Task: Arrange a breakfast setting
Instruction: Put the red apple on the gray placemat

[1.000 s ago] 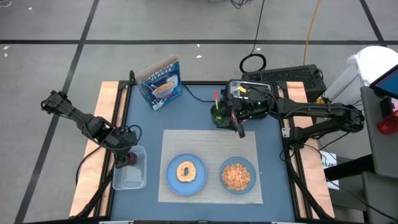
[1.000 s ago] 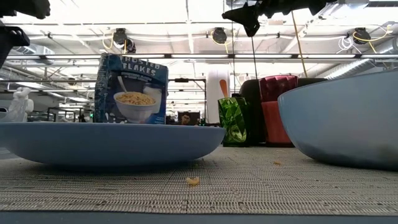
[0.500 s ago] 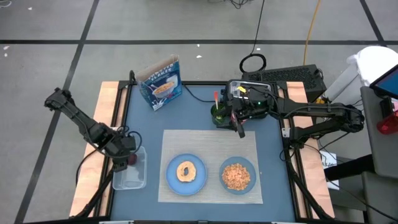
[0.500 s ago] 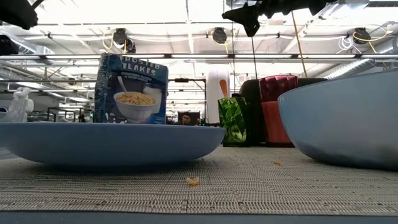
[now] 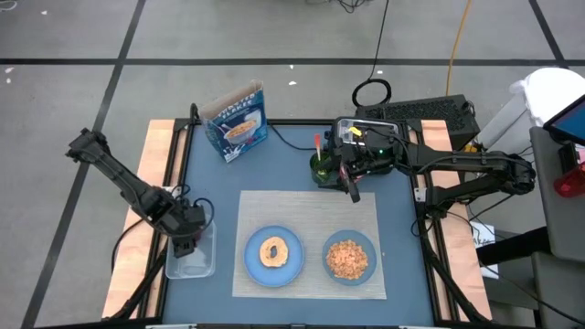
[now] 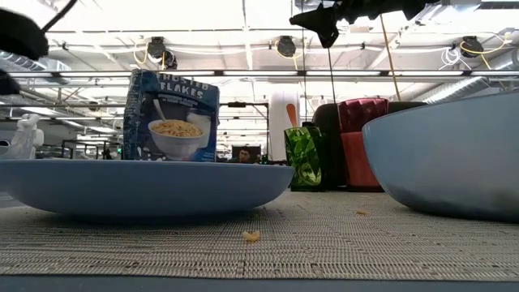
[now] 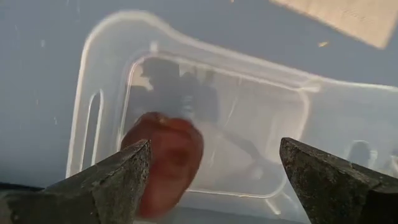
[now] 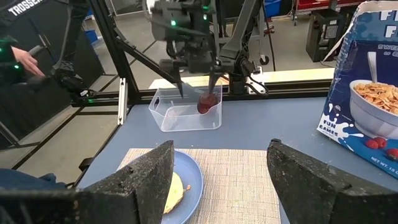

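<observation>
A beige placemat (image 5: 306,212) bears a light-blue plate (image 5: 250,265) with a bagel (image 5: 273,252) and a light-blue bowl (image 5: 327,245) of cereal. At the table's left a clear tub (image 5: 199,263) holds the dark-red fruit (image 7: 168,155), which rests against the tub's far end wall (image 8: 214,109). My left gripper (image 7: 221,180) points down over that end, open; the fruit lies below, close to one finger (image 7: 112,180), and no touch shows. My right gripper (image 5: 352,190) hangs open over the mat's far edge. The orange-handled spoon (image 5: 318,144) stands in a green cup (image 5: 320,168).
A blue cereal box (image 5: 236,117) stands at the far side, left of the middle. A black appliance (image 5: 366,137) sits under my right arm at the far right. In the right wrist view a person's hand (image 8: 25,62) shows beyond the table's left side.
My left gripper has sunk toward the clear tub and drifted a little toward the table's near edge, staying open. In the high view it now covers the fruit, which showed beside it before. My right arm has kept still.
</observation>
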Controlling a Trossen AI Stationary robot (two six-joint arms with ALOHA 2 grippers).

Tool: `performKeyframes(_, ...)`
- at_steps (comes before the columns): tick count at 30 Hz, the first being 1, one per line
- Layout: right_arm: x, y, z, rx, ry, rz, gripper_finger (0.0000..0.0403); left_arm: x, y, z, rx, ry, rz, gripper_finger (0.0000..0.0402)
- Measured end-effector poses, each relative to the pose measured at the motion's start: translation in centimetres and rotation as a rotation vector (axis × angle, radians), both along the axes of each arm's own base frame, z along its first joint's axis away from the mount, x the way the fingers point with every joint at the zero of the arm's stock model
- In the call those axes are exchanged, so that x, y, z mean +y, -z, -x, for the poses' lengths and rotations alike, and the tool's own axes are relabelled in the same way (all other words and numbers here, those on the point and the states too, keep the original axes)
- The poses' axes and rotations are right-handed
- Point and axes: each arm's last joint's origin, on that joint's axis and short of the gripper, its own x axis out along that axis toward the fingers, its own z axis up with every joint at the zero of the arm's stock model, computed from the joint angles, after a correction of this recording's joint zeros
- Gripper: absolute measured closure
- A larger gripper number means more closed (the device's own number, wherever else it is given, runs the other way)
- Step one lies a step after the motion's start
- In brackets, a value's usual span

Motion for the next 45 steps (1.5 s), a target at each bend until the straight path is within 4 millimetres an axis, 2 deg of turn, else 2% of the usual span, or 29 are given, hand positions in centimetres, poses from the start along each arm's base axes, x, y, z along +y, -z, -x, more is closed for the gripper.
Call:
performKeyframes(4,0.0,0.0,0.0,0.000,0.000,0.000,0.0156,0.1,1.4,0.4,0.051,-0.010,0.009,0.0041)
performKeyframes(11,0.0,0.0,0.0,0.000,0.000,0.000,0.0156,0.1,2.4,0.3,0.040,-0.008,0.017,0.0041)
performKeyframes(18,0.0,0.0,0.0,0.001,0.000,0.000,0.0156,0.1,2.3,0.2,0.038,-0.042,0.033,0.0041)
performKeyframes(26,0.0,0.0,0.0,0.001,0.000,0.000,0.0156,0.0,0.6,0.3,0.058,-0.030,0.035,0.0041)
performKeyframes(37,0.0,0.0,0.0,0.001,0.000,0.000,0.0156,0.4,0.7,0.3,0.023,-0.057,-0.048,0.0041)
performKeyframes(45,0.0,0.0,0.0,0.000,0.000,0.000,0.0156,0.3,0.6,0.2,0.003,0.010,-0.062,0.0041)
